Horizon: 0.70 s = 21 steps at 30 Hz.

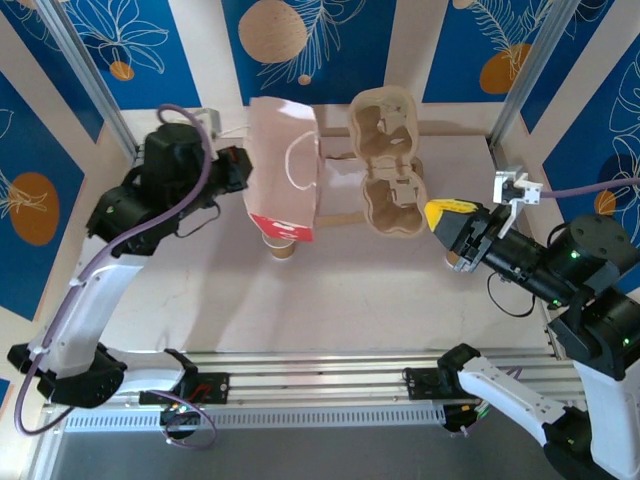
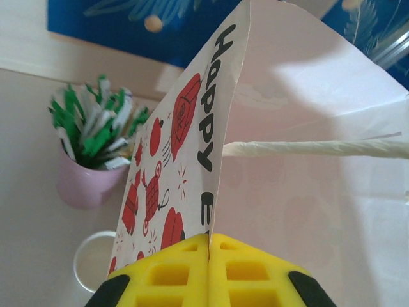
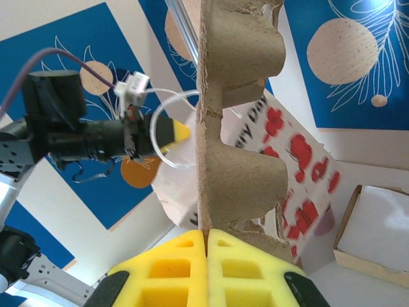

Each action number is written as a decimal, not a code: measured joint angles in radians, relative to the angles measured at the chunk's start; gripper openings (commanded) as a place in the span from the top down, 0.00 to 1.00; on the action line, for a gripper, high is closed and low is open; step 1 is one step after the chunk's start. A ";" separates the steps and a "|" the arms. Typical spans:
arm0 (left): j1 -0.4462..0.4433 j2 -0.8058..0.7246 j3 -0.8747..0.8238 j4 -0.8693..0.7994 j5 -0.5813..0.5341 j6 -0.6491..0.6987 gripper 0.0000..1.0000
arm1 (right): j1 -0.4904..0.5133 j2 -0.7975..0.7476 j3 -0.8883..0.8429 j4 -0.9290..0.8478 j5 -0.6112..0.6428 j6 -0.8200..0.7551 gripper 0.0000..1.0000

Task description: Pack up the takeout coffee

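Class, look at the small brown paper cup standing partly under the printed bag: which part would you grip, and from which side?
Probably grip the cup by its side wall just below the white rim, jaws coming in level from the near, arm-base side. It stands upright and open-mouthed, and the paper bag pinched by the left gripper overhangs it, so a straight-down approach looks blocked.

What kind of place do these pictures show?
Probably a staged robot test cell: blue printed panels surround the table, aluminium rails line its near edge, and a paper bag and pulp cup carrier serve as props.
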 measured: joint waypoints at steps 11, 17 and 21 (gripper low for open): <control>-0.167 0.092 -0.117 0.083 -0.018 -0.096 1.00 | 0.000 -0.035 0.056 -0.017 0.035 0.075 1.00; -0.235 0.095 -0.254 0.195 -0.010 -0.173 1.00 | 0.000 -0.061 -0.011 0.023 0.033 0.205 1.00; -0.267 0.091 -0.364 0.288 -0.011 -0.219 1.00 | 0.000 -0.068 -0.095 0.063 0.025 0.311 1.00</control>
